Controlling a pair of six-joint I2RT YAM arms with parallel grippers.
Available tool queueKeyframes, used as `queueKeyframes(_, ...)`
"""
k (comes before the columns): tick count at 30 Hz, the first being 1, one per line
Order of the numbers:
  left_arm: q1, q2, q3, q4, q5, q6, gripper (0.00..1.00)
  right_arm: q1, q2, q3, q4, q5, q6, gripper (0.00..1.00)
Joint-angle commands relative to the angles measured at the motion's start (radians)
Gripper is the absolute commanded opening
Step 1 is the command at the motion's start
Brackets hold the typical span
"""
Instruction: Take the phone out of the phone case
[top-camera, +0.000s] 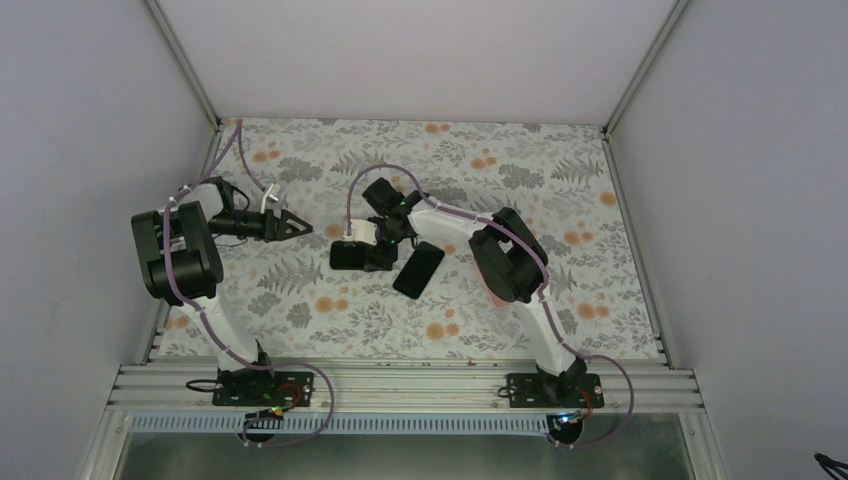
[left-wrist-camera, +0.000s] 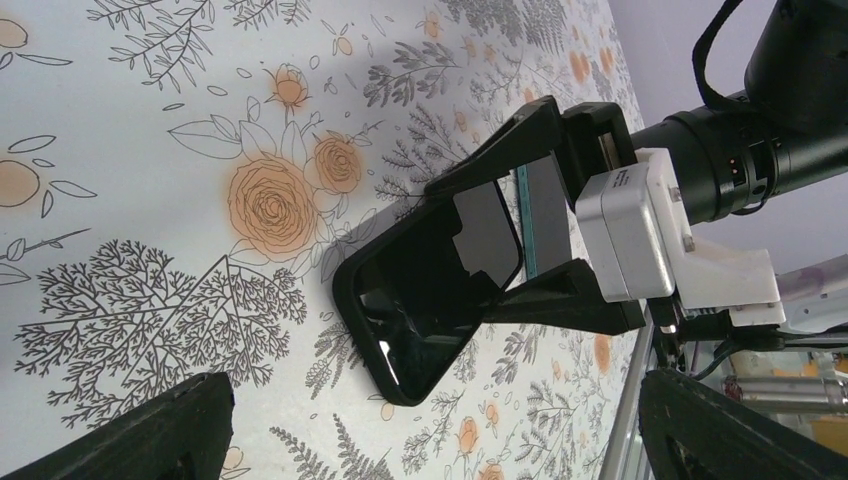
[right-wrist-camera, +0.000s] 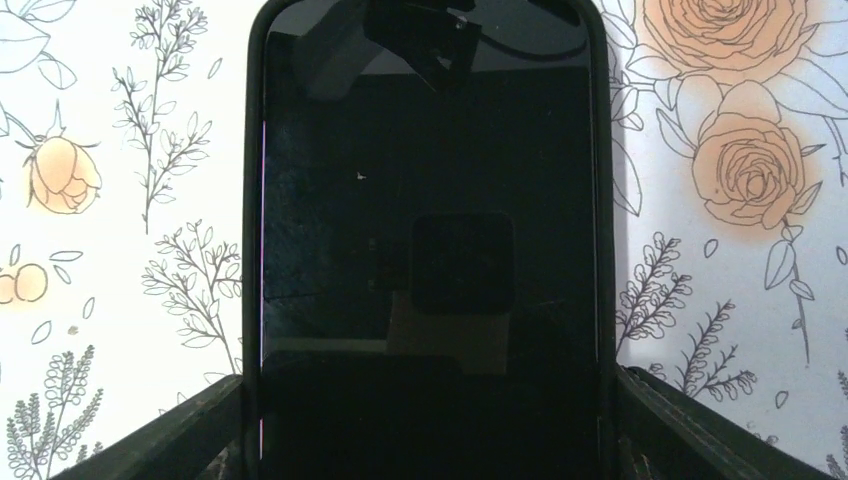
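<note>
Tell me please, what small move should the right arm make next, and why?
Probably close the right gripper onto the long sides of the phone case. Its jaws stand on either side of the case, which lies flat with the phone inside; whether they touch it I cannot tell. The left gripper is open and apart, so it steadies nothing.

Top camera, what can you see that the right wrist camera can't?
Only the top camera shows the left claw, open and away from the phone, plus the walls. Only the right wrist camera shows the case hugging the phone's edges up close. Both show the phone at the right claw on the flowery table.
</note>
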Motion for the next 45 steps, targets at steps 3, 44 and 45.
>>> queueKeyframes(3,-0.002,-0.012,-0.010,0.020,0.027,0.014,1.00,-0.005,-0.024,-0.080,0.051,0.088,0.021,0.76)
queueKeyframes(44,-0.205,0.172,0.165,-0.291,0.183,0.240,0.11,0.068,-0.183,-0.012,0.224,0.109,0.127,0.75)
queueKeyframes(45,-0.206,0.173,0.169,-0.303,0.187,0.252,0.06,0.068,-0.184,-0.013,0.224,0.111,0.125,0.76)
